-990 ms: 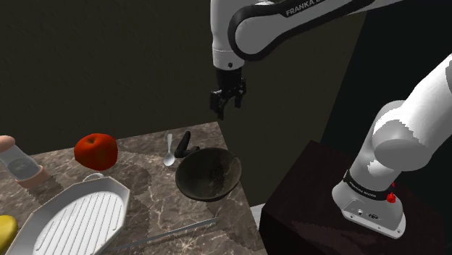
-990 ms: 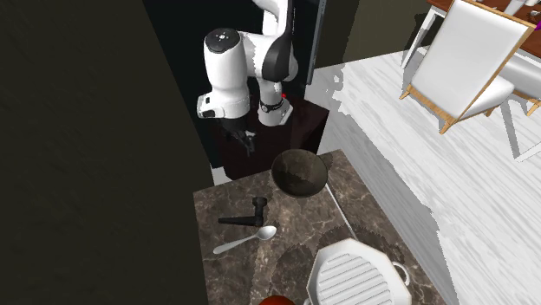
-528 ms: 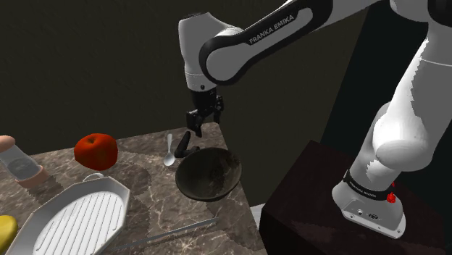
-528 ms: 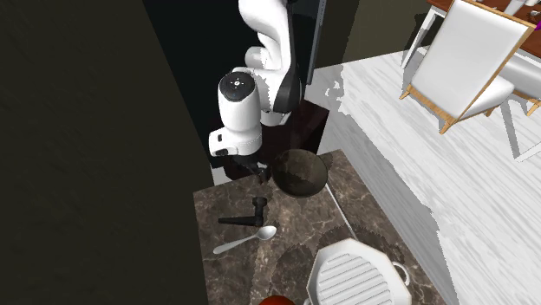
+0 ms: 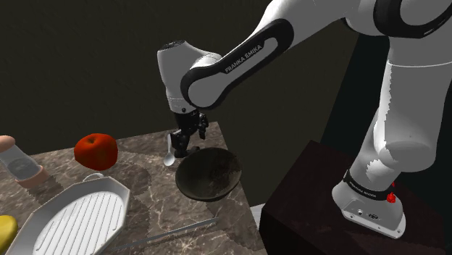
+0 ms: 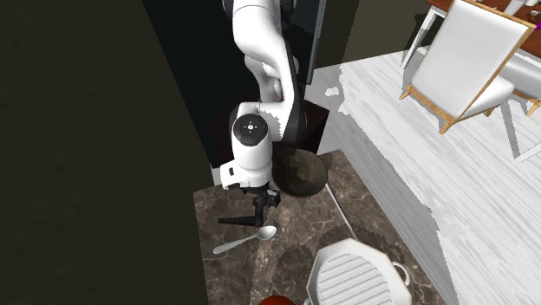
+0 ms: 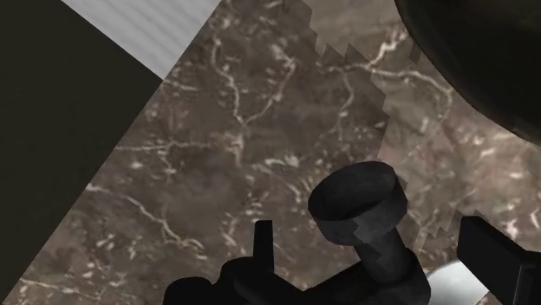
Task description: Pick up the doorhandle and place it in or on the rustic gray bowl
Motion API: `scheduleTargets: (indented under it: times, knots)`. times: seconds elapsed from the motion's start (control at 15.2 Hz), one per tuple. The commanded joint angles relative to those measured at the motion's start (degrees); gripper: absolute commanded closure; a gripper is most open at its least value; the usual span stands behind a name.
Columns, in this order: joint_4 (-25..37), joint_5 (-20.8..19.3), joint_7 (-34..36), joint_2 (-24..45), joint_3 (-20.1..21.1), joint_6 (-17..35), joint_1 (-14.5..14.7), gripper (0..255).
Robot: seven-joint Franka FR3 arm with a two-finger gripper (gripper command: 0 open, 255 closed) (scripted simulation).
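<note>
Though aloft before, claw point(image 5: 181, 147) astride doorhandle point(image 7: 357, 201)

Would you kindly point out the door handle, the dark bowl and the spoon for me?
door handle point(image 7: 357, 197): wrist view, its round end.
dark bowl point(image 5: 210, 171): shoulder view, its inner wall.
spoon point(image 6: 267, 232): second exterior view, its scoop.

The doorhandle point(image 7: 358, 204) runs off the wrist view's edge, and the dark bowl point(image 7: 485, 61) is cut by 1 corner. In the shoulder view the gripper point(image 5: 182, 148) covers most of the doorhandle. In the second exterior view the arm point(image 6: 253, 143) hides part of the bowl's rim.
</note>
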Motion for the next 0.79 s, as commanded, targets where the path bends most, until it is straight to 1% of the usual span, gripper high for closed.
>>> scheduleTargets:
  times: [0.0, 0.26, 0.73]
  knots:
    - [-0.3, -0.5, 0.4, 1.0, -0.1, 1.2, 0.2, 0]
    - [-1.5, -1.3, 0.9, 2.3, -0.4, 3.6, 0.4, 0]
    - [-1.5, -1.3, 0.9, 2.3, -0.4, 3.6, 0.4, 0]
